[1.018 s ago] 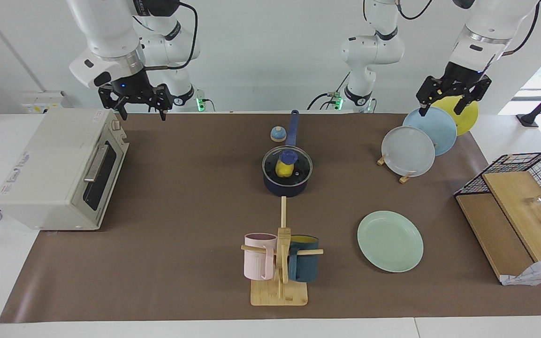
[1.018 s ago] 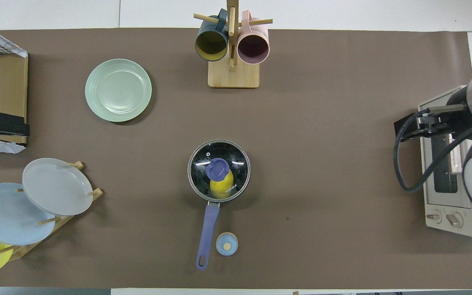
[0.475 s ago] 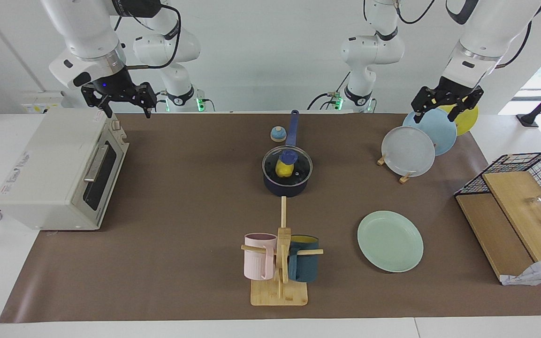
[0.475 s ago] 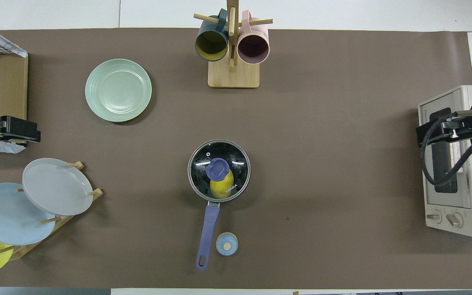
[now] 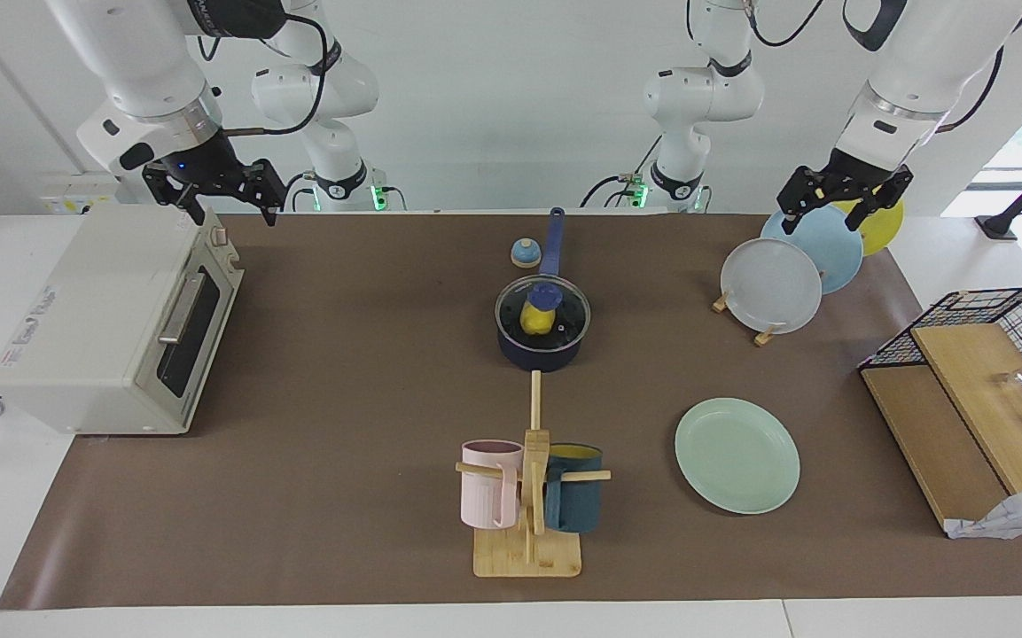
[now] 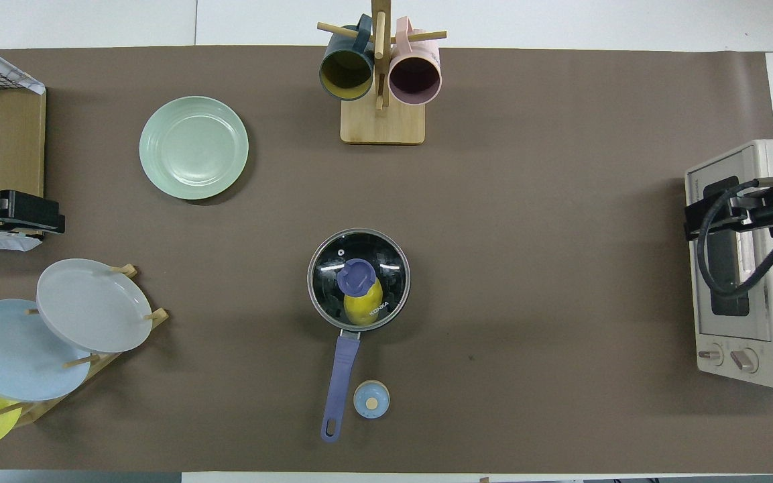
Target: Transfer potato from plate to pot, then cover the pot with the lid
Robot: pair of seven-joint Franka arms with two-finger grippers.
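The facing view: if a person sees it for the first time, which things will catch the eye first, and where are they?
First comes the bright yellow potato, visible through the glass lid that covers the dark pot at the middle of the table. Next is the bare mint-green plate, farther from the robots, toward the left arm's end. Both arms wait raised and open: the left gripper over the plate rack, the right gripper over the toaster oven.

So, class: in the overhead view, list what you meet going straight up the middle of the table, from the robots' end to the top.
Bell → pot with its lid on and the potato inside → mug stand.
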